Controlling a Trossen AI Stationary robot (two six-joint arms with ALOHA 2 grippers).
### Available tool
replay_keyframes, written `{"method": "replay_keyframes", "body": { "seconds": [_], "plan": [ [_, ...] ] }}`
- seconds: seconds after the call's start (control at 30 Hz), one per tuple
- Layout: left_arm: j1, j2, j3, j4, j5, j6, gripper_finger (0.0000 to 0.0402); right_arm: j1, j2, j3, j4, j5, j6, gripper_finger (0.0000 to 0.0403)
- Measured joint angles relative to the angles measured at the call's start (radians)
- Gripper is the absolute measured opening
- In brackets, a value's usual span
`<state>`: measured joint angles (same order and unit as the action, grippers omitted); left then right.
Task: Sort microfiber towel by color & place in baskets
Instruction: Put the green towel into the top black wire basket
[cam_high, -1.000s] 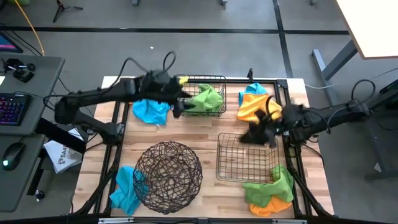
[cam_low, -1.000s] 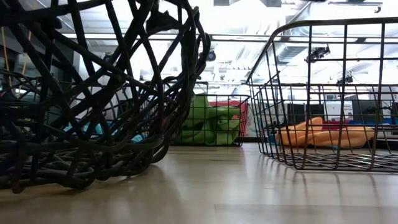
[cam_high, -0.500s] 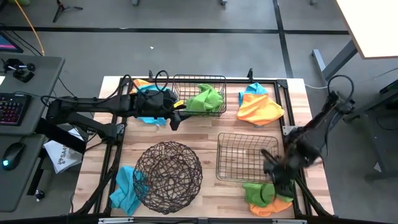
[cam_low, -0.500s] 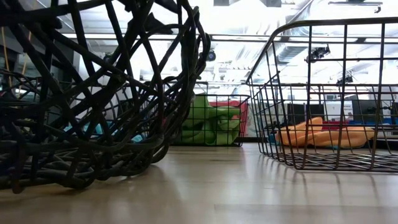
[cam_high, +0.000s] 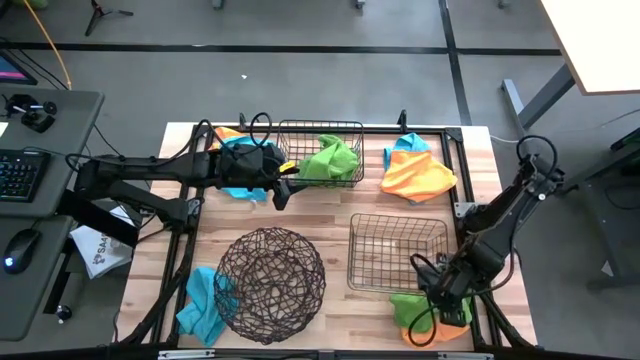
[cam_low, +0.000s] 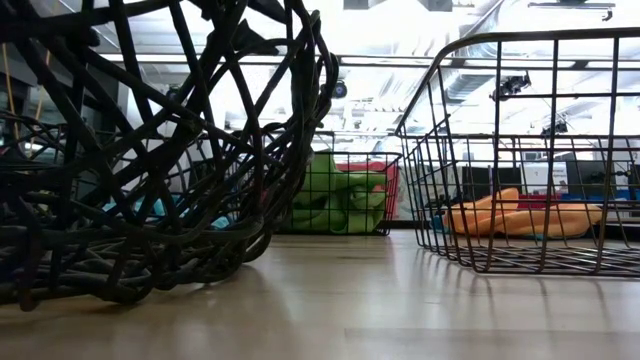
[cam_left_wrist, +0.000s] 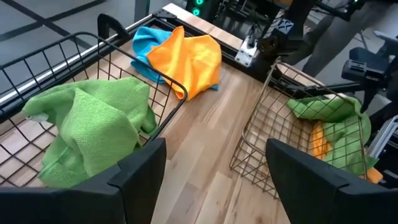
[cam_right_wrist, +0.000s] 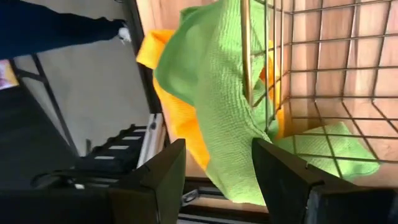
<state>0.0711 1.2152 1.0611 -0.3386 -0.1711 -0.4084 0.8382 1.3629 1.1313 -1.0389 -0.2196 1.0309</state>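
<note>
High view is showing the right tool (cam_high: 437, 293) hanging over the green towel (cam_high: 412, 305) and orange towel (cam_high: 432, 330) at the table's (cam_high: 340, 215) near right corner, just beside the empty basket (cam_high: 397, 252); its fingers (cam_right_wrist: 155, 180) are standing apart, gripping nothing. The left tool (cam_high: 284, 183) is sitting open and empty beside the far basket (cam_high: 300, 135) holding another green towel (cam_high: 333, 158). The round basket (cam_high: 271, 271) is standing near front.
</note>
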Motion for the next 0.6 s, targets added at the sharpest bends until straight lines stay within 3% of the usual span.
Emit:
{"method": "replay_keyframes", "body": {
  "seconds": [0.2, 0.33, 0.6],
  "plan": [
    [-0.001, 0.0, 0.0, 0.0, 0.009, 0.0, 0.0262, -0.008, 0.0, 0.045, -0.007, -0.02, 0.005, 0.0181],
    [-0.001, 0.0, 0.0, 0.0, 0.009, 0.0, 0.0262, -0.006, -0.002, 0.089, -0.069, 0.051, -0.031, 0.0181],
    [-0.001, 0.0, 0.0, 0.0, 0.011, 0.001, 0.0262, -0.006, 0.017, 0.058, -0.089, 0.058, -0.146, 0.0181]
  ]
}}
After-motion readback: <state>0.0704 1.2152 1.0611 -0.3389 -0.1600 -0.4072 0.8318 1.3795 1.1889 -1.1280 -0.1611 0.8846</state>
